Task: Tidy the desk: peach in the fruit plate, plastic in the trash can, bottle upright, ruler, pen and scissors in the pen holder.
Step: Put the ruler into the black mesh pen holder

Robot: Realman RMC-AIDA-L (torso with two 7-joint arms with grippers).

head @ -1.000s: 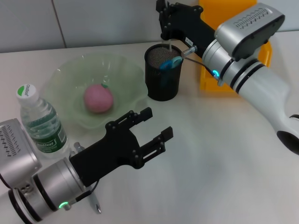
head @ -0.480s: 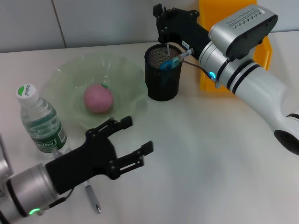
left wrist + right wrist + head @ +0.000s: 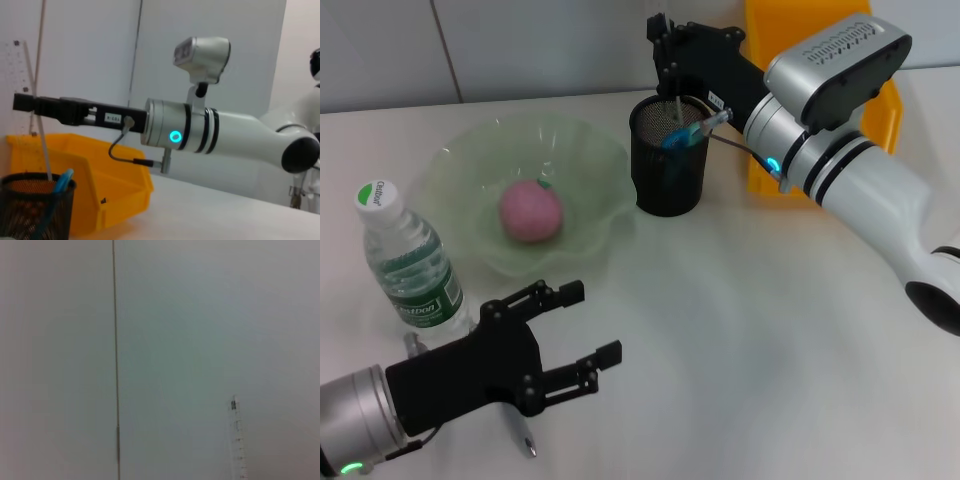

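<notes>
Head view: left gripper point(image 3: 582, 322) splayed above the pen point(image 3: 520, 432).

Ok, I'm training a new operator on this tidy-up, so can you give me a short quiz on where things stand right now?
1. True or false: the peach lies in the fruit plate.
2. Which item lies flat on the desk, not yet put away? A scissors, B pen, C plastic.
3. Fill in: the right claw holds the ruler with its lower end in the ____.
Key: 1 true; 2 B; 3 pen holder.
</notes>
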